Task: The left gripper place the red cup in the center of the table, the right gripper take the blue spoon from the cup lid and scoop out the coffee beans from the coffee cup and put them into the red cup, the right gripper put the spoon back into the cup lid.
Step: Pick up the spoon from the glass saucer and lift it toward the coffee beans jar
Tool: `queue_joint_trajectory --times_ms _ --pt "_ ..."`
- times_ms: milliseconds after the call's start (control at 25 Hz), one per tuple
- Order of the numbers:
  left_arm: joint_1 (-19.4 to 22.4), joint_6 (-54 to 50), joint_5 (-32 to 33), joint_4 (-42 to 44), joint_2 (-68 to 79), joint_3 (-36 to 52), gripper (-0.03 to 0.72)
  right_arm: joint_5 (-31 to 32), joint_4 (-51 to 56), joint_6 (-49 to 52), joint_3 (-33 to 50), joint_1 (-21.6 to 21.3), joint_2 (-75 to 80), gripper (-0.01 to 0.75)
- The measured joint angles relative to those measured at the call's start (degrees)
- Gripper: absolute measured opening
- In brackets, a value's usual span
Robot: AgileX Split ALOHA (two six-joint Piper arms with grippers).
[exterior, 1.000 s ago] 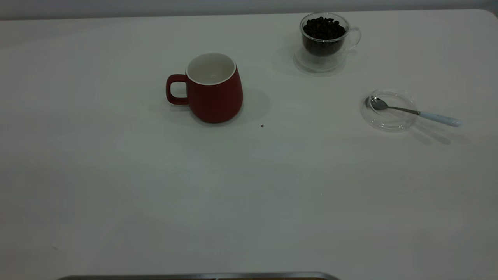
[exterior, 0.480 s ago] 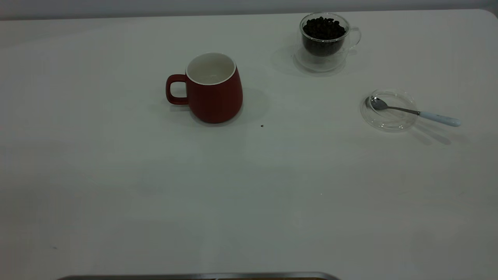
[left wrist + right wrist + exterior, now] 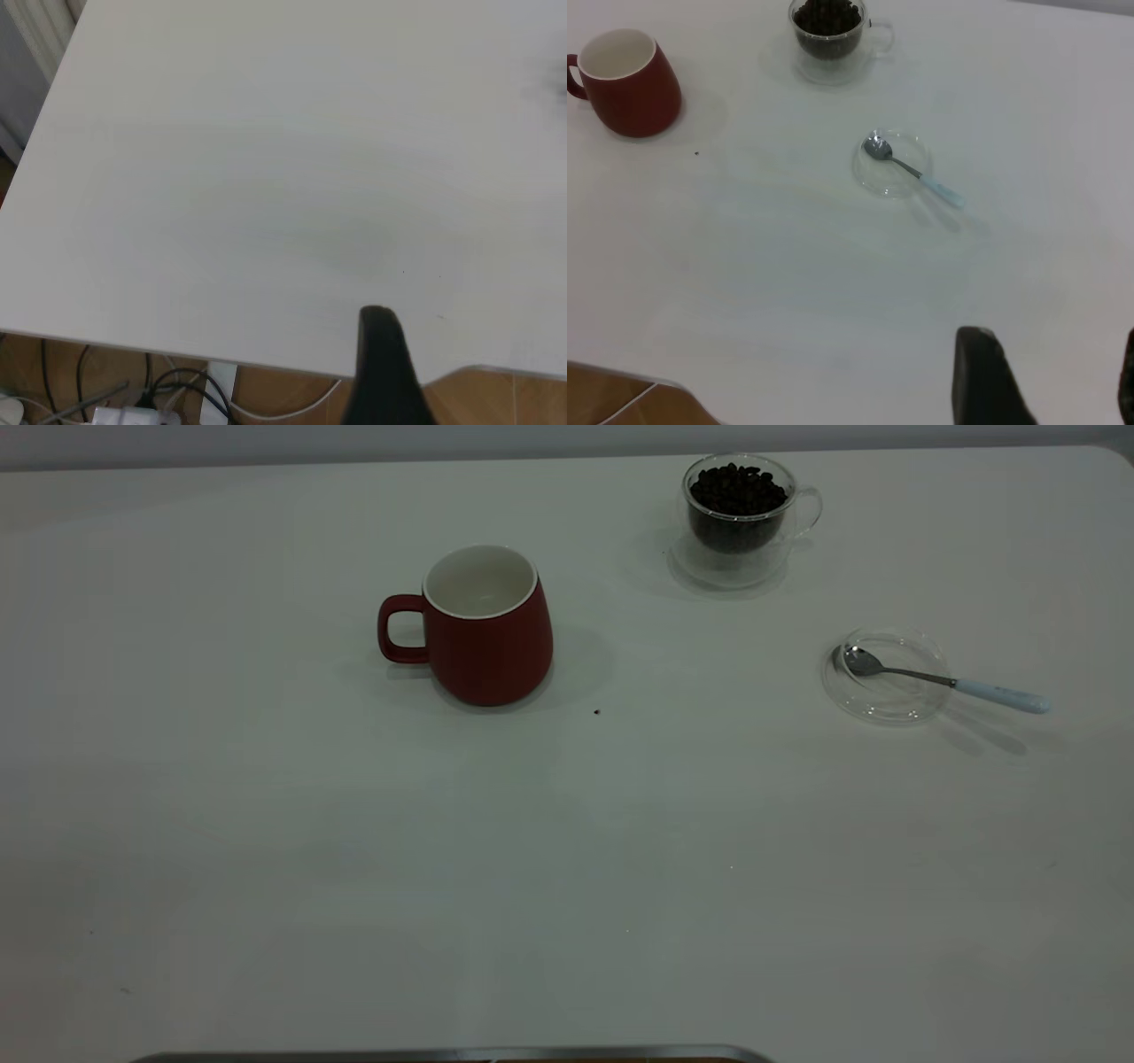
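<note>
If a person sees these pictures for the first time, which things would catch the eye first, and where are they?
The red cup stands out most: it sits upright near the middle of the white table, empty and white inside. Behind it to the right, the clear coffee cup is full of dark coffee beans. Further right, the blue spoon rests with its bowl in the glass cup lid, its handle sticking out over the rim.
</note>
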Motion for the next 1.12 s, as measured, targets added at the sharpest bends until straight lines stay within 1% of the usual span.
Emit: queue_joint_trajectory --times_ms 1000,1120 --pt "0.0 -0.07 0.0 0.0 0.0 0.0 0.578 0.0 0.0 0.0 0.0 0.0 0.0 0.405" --pt "0.0 -0.07 0.0 0.0 0.0 0.0 0.578 -0.06 0.0 0.23 0.0 0.0 0.0 0.424"
